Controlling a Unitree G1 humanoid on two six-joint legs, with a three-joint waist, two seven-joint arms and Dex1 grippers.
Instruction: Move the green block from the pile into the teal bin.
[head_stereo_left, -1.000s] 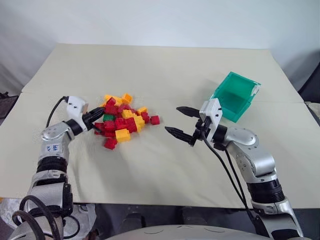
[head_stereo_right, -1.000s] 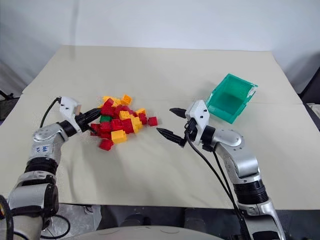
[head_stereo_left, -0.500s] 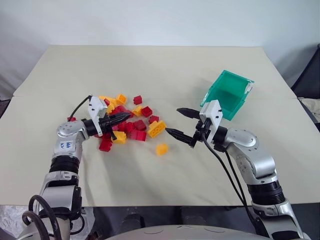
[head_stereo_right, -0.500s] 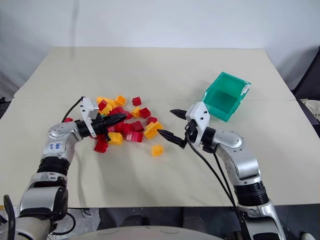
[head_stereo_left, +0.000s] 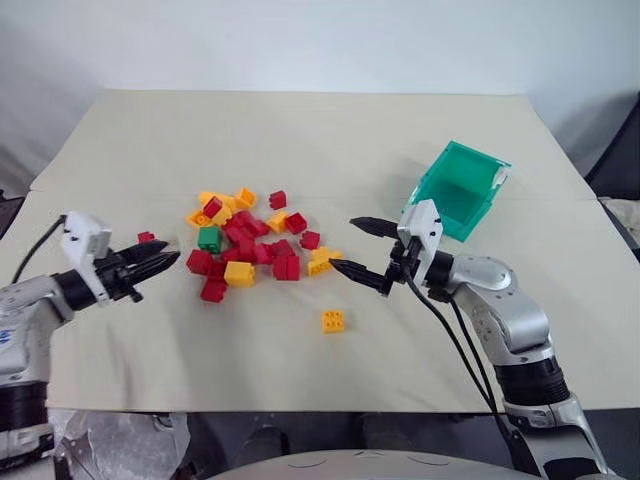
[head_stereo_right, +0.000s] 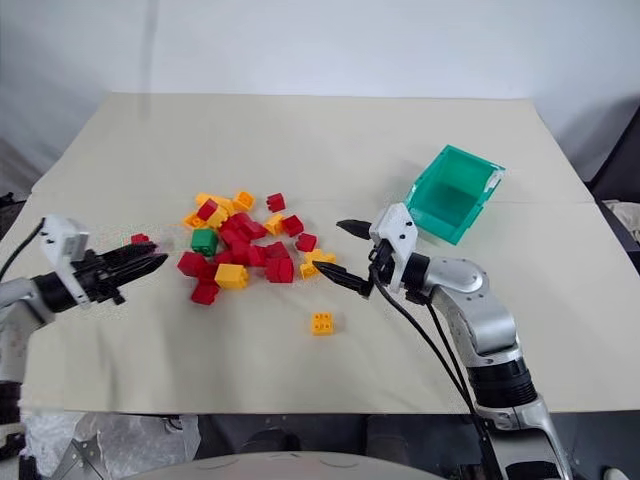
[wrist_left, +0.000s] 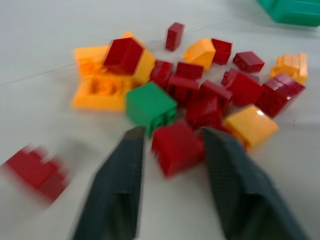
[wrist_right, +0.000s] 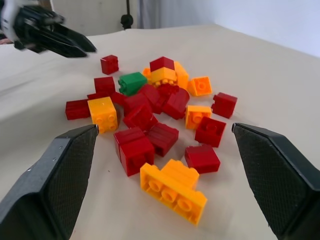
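Our left gripper (head_stereo_left: 158, 262) hangs empty at nine o'clock of the pile (head_stereo_left: 250, 240), jaws parted. We see the green block (head_stereo_left: 209, 238) exposed on the pile's near-left edge, red bricks touching it. Our right gripper (head_stereo_left: 356, 248) gapes wide at three o'clock, the teal bin (head_stereo_left: 461, 190) beyond. Closing carelessly could pinch a red neighbour instead.

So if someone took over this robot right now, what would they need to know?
Left hand: fingers apart, holding nothing, off the pile's left edge.
Right hand: wide open, empty, between the pile and the teal bin.
Green block: lying exposed on the left side of the pile of red and yellow-orange bricks. One yellow-orange brick lies apart, nearer the robot.
Done: nothing binned; the bin looks empty.
Left: grasp the green block, carry it to the bin, drop it in.
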